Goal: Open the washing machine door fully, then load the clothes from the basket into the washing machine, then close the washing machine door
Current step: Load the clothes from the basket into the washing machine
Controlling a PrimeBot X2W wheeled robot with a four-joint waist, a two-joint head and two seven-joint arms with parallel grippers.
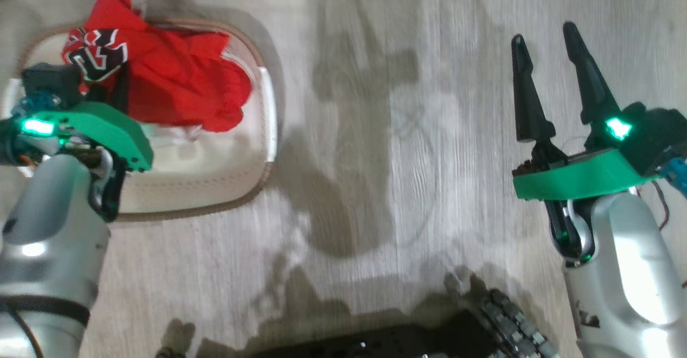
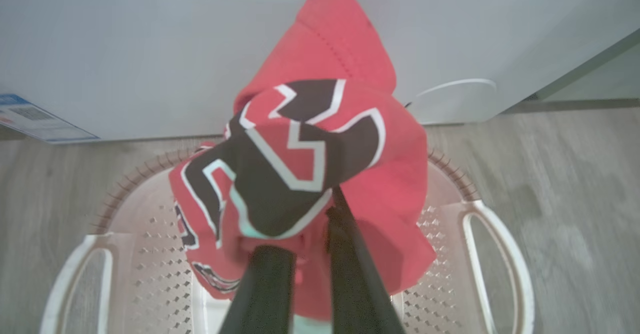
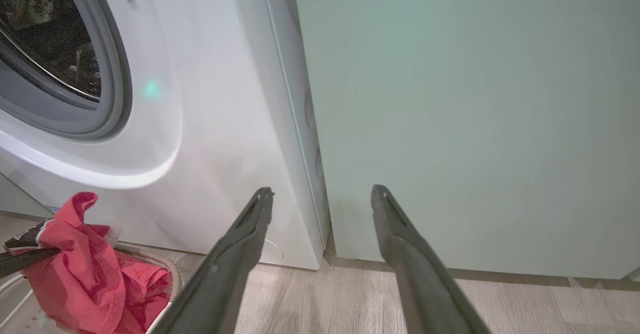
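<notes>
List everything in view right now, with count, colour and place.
clothes: one bundle, red with black and white marks, over the basket
basket: one, cream with brown rim, on the floor in front of the washer
washer: one, white, behind the basket
drum mouth: one, grey-ringed, uncovered, on the washer front
sticker: one, blue, low on the washer front
flap: one, white, round, low on the washer front
cabinet: one, pale green, beside the washer
floor: grey wood-look, under it all
left gripper: dark fingers, shut on the clothes
right gripper: dark fingers, open, holding nothing, above the floor
</notes>
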